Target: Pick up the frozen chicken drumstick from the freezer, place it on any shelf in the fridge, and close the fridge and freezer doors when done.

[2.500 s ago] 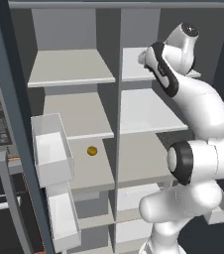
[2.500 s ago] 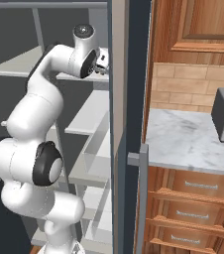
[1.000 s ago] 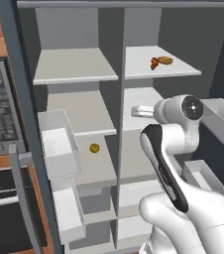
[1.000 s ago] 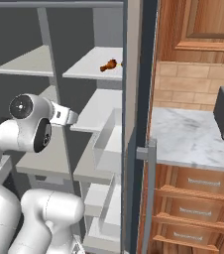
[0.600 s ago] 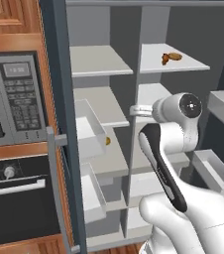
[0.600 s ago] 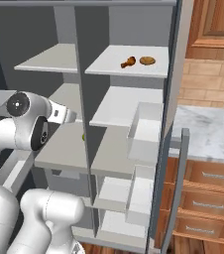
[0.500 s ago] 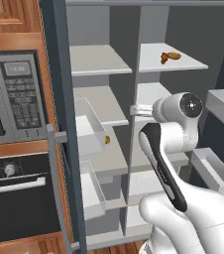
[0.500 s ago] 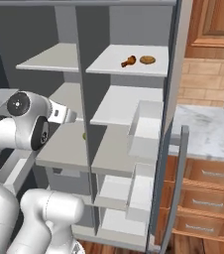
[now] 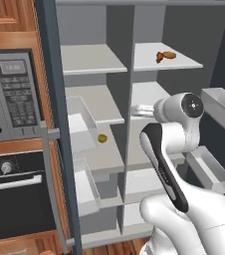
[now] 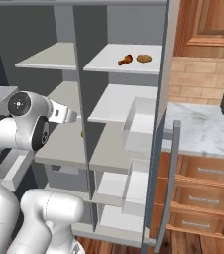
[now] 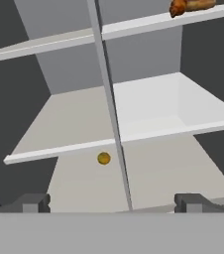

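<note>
slate-blue panels stand swung open on both sides of the tall unit: the freezer door (image 9: 55,124) at the left of the left base view, edge-on with its grey bar handle, and the fridge door (image 10: 158,134) at the right of the right base view, with clear bins on its inner face. between them the grey interior is split by a vertical divider into the freezer (image 9: 92,99) on the left and the fridge (image 9: 157,99) on the right, each with pale grey shelves.

the frozen chicken drumstick (image 10: 125,60) lies on the top shelf (image 10: 126,67) of the fridge half, just beside a tan-orange oval food item (image 10: 143,58); in the left base view the two show close together near the middle of that same shelf. a small yellow ball (image 9: 102,138) sits on a lower freezer shelf, near the divider.

the white arm is bent in front of the open unit, its hand held at about the height of the second shelves and pointing into the cabinet near the divider. the gripper (image 11: 114,203) carries nothing: in the hand view its two dark tips stand wide apart, one low on each side, with the yellow ball and the divider seen between them.

a black built-in oven (image 9: 15,199) and a microwave panel (image 9: 12,94) sit in the wood cabinetry left of the freezer door. to the right of the fridge door, a pale marble surface (image 10: 203,131) runs over wooden drawers.
</note>
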{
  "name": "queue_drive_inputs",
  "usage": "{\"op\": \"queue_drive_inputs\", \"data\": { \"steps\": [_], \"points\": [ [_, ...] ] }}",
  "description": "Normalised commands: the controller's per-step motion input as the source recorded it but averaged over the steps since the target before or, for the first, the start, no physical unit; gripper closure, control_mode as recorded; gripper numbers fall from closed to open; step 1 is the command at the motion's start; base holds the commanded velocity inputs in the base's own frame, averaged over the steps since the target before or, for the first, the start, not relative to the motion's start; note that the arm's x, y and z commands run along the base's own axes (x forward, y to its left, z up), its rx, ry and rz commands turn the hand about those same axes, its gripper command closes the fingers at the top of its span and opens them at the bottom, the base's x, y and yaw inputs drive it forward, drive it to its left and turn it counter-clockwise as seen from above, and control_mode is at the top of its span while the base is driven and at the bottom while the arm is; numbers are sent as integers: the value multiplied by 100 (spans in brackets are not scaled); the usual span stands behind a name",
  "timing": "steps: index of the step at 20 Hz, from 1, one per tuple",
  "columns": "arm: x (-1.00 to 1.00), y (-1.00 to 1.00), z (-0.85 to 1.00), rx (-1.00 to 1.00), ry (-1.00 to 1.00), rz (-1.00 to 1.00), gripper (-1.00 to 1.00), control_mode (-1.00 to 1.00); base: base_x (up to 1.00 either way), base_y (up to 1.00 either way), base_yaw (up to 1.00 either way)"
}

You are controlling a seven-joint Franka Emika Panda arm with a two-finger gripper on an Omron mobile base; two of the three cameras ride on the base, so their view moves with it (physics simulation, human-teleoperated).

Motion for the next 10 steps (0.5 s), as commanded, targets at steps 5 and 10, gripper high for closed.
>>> {"op": "queue_drive_inputs", "data": {
  "steps": [5, 10],
  "points": [
    [0, 0, 0, 0, 0, 0, -100, 100, -47, -7, 0],
    [0, 0, 0, 0, 0, 0, -100, 100, -34, 0, 0]
  ]
}}
